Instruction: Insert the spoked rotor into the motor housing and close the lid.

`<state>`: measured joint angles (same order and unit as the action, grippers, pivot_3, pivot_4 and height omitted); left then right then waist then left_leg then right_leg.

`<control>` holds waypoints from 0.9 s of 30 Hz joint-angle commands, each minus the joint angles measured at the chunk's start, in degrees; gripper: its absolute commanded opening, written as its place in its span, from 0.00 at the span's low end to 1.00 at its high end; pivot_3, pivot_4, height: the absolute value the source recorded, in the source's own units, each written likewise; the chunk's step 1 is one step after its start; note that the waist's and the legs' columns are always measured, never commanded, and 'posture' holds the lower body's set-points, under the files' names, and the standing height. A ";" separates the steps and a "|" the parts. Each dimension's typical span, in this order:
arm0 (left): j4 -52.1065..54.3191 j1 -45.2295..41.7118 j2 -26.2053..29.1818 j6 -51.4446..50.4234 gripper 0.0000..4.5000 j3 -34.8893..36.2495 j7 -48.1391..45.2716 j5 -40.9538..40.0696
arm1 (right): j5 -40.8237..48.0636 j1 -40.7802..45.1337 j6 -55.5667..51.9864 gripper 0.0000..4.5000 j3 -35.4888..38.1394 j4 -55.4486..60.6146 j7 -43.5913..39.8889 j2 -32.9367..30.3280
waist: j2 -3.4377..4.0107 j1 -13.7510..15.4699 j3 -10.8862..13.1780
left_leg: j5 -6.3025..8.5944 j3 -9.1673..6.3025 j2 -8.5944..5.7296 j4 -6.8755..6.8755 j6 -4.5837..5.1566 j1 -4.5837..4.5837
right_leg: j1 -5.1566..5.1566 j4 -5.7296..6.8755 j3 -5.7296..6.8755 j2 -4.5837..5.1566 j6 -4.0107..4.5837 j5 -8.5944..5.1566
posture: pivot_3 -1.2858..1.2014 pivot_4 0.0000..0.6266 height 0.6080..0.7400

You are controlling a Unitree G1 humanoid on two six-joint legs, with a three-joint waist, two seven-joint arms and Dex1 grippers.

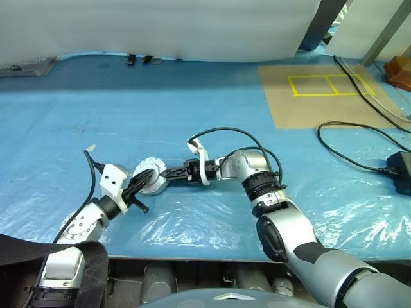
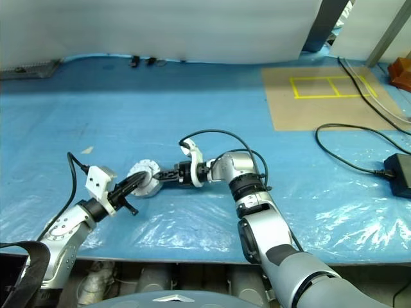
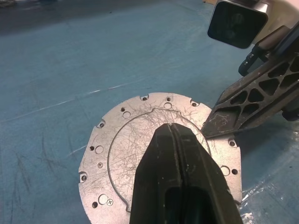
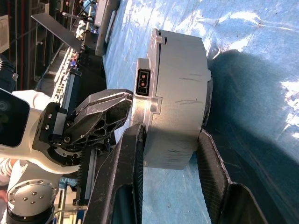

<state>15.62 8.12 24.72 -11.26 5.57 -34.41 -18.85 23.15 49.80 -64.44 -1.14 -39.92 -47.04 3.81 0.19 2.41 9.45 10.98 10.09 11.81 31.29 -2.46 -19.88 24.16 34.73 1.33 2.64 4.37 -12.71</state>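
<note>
1. While you look down from the head camera, both claws meet at the motor housing (image 1: 150, 176) on the blue plastic-covered bench (image 1: 192, 115), near its front edge.
2. Your left claw (image 1: 142, 180) has its two black fingers pressed together with nothing between them; the tips lie on the housing's flat, scratched metal face with its ring of small holes.
3. Your right claw (image 4: 170, 144) is partly open around the housing's side wall, one finger (image 4: 122, 177) on each side of the grey body, just below a small connector socket (image 4: 143, 81).
4. A brown board (image 1: 321, 96) with yellow tape outlines lies well apart at the bench's far right, with black cables (image 1: 359, 138) near it.
</note>
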 commanded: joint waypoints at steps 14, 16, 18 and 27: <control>8.63 9.73 -14.23 -1.09 0.00 18.86 10.67 -24.93 | 11.01 6.74 -0.46 0.27 15.94 -2.23 5.50 5.12 | -0.67 0.17 0.40 | 0.01 0.02 0.08 0.04 -0.03 -0.36 | 0.18 -0.06 0.06 -0.20 0.10 0.00 | 0.52 0.24 1.00; 8.68 11.02 -15.31 -2.46 0.00 19.55 11.18 -28.57 | 12.80 8.40 0.64 0.27 18.84 -3.47 6.59 5.44 | -0.75 0.21 0.45 | 0.01 0.02 0.09 0.05 -0.03 -0.36 | 0.18 -0.05 0.06 -0.20 0.10 0.00 | 0.52 0.24 1.00; 9.04 10.95 -16.75 -3.07 0.00 19.38 11.89 -31.51 | 14.30 10.04 1.80 0.27 21.23 -4.66 7.38 5.65 | -0.77 0.28 0.46 | 0.01 0.03 0.09 0.05 -0.03 -0.34 | 0.18 -0.04 0.07 -0.21 0.09 0.00 | 0.52 0.24 1.00; 12.13 3.68 -23.36 -6.12 0.68 15.48 17.41 -45.80 | 16.88 13.02 4.09 0.27 23.64 -6.64 8.00 6.00 | -0.85 0.40 0.51 | 0.01 0.03 0.09 0.09 -0.04 -0.37 | 0.18 -0.03 0.07 -0.22 0.09 0.00 | 0.52 0.24 1.00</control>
<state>24.51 12.64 1.79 -16.86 21.73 -18.27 -60.14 36.24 60.12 -61.18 21.23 -47.97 -37.84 7.61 -0.65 2.81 9.96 10.99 10.12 11.89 31.40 -2.50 -20.28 24.34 34.70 1.40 2.43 4.46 -12.71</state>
